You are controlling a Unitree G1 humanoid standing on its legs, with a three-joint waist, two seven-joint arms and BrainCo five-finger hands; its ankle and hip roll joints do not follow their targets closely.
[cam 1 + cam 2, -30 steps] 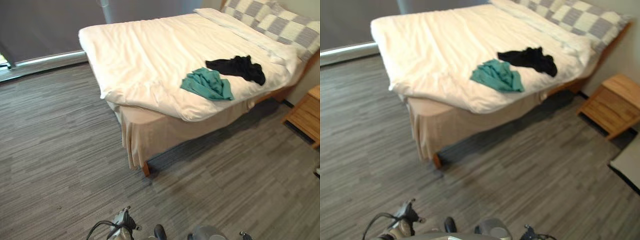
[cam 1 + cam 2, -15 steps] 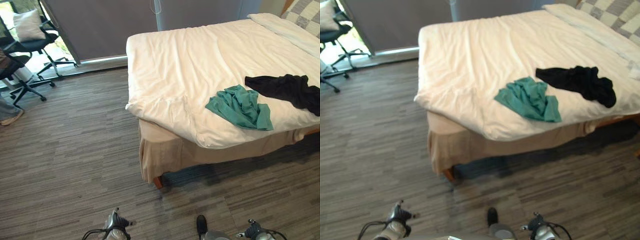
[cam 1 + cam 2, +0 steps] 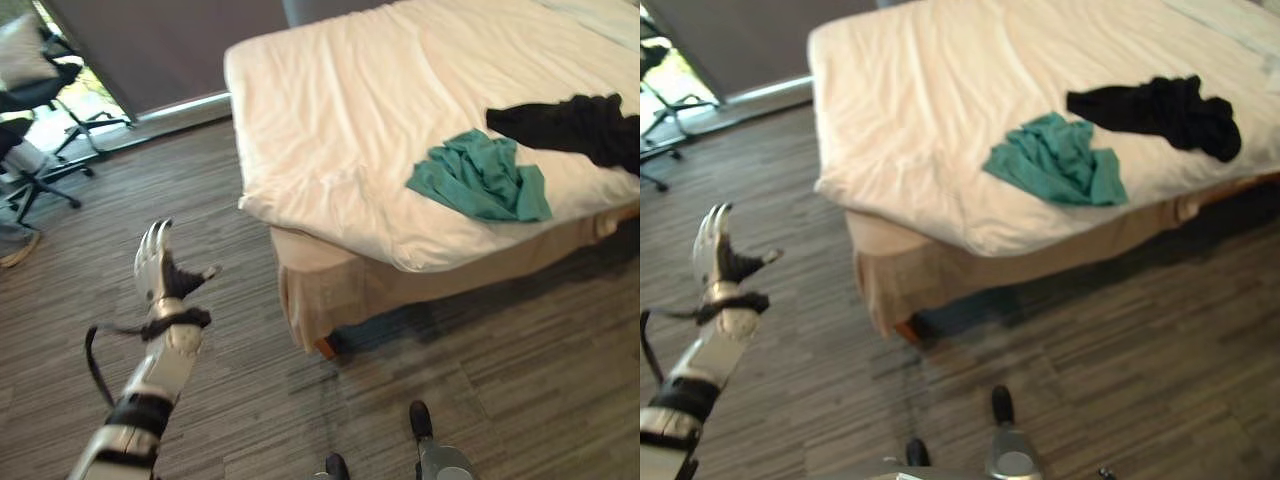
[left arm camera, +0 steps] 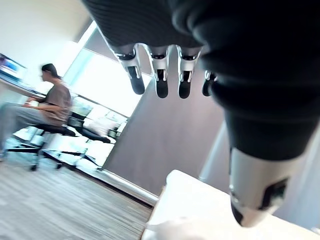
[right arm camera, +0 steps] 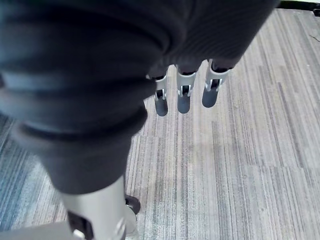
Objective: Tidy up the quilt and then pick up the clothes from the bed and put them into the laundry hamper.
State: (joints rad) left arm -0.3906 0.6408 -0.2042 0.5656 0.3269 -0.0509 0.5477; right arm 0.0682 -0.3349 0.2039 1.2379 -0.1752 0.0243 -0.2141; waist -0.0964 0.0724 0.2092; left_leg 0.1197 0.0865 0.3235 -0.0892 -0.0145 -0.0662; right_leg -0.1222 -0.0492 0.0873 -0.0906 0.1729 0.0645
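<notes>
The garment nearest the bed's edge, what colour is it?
Teal green; it shows best in the right eye view, crumpled on the white quilt beside a black garment.

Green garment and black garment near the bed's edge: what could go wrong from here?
1. The green garment lies close to the quilt's overhanging edge; tugging the quilt tidy could slide it to the floor.
2. The black garment lies close beside it, so one grab may drag both.
3. The left hand, open and raised over the floor, must clear the bed corner when reaching in.
</notes>
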